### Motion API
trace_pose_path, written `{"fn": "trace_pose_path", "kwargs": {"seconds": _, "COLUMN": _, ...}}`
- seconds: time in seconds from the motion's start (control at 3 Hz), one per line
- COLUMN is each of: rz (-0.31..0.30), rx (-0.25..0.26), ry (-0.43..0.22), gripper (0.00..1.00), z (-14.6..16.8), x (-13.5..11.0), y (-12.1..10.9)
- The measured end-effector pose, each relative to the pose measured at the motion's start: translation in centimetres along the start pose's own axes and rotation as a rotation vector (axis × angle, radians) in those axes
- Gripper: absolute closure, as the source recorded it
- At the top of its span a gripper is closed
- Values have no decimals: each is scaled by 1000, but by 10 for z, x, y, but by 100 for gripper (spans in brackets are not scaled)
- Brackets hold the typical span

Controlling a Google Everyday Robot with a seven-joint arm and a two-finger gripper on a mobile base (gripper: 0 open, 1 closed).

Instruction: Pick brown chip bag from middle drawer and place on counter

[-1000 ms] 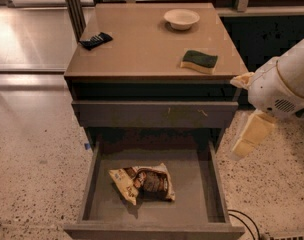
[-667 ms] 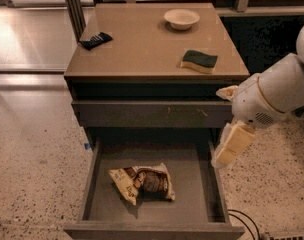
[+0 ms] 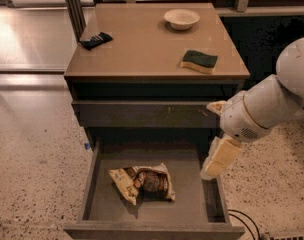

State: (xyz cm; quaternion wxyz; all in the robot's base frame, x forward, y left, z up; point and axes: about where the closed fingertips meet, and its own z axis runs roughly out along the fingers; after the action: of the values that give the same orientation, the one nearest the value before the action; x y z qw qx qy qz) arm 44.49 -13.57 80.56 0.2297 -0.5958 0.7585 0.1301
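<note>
The brown chip bag (image 3: 142, 182) lies crumpled on the flat bottom of the open middle drawer (image 3: 192, 204), left of centre. My gripper (image 3: 215, 163) hangs over the drawer's right side, higher than the bag and well to its right, not touching it. It holds nothing that I can see. The white arm reaches in from the right. The tan counter (image 3: 142, 44) is the top of the dark cabinet, above the drawer.
On the counter lie a green-and-yellow sponge (image 3: 199, 61) at the right, a white bowl (image 3: 181, 18) at the back and a small black packet (image 3: 95, 40) at the left. A closed scratched drawer front (image 3: 142, 114) sits above the open drawer. A cable (image 3: 242, 219) lies on the floor.
The arm has moved left and down, bringing the gripper from beside the cabinet to over the drawer's right side. The bag has not moved.
</note>
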Motion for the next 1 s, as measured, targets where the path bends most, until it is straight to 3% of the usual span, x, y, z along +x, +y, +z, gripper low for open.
{"fn": "trace_pose_path", "kwargs": {"seconds": 0.67, "rz": -28, "rx": -81, "ry": -19, "gripper": 0, "z": 75, "x": 1, "y": 24}}
{"fn": "trace_pose_path", "kwargs": {"seconds": 1.0, "rz": -36, "rx": -79, "ry": 11, "gripper": 0, "z": 110, "x": 7, "y": 32}}
